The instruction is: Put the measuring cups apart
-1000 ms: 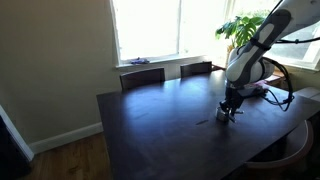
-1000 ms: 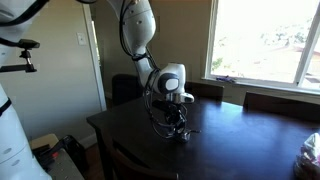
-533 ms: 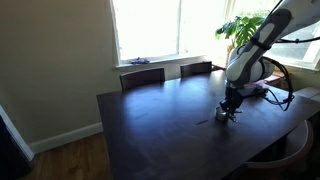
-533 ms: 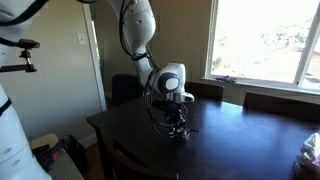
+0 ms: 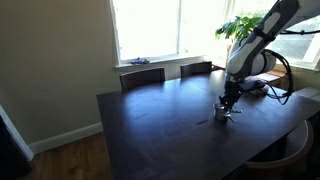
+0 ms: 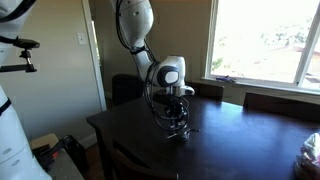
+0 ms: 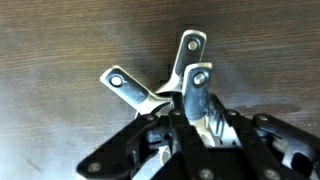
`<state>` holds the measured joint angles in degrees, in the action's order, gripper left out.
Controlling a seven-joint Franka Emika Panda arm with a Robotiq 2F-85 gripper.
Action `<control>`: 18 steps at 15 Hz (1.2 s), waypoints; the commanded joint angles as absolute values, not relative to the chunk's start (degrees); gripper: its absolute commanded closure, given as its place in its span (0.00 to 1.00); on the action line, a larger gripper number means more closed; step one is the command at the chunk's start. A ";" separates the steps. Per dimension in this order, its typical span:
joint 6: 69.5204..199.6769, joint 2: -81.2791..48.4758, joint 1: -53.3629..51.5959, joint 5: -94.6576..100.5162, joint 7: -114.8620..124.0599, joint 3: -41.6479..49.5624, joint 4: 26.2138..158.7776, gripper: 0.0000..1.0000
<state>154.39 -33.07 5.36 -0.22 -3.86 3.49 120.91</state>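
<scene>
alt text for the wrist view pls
The end effector grips a fanned set of shiny metal measuring cups lying on a dark wooden table. Three flat handles, each with a hole, spread out up and to the left.

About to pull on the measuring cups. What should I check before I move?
1. Jaws closed on one handle of the measuring cups: ok, it looks pinched in the wrist view.
2. Other two handles outside the gripper: ok, they fan away.
3. Cups apart: not ok, the handles overlap at one end.
4. Cup bowls visible: cannot tell, hidden under the gripper.
5. Set resting on the table: ok.
</scene>
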 commanded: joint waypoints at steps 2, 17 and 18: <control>154.72 -25.50 7.20 -1.02 -8.23 0.38 127.37 0.87; 163.48 -36.92 13.22 -2.72 -25.79 -12.66 125.36 0.87; 163.44 -37.72 13.73 -2.42 -26.21 -12.92 125.08 0.87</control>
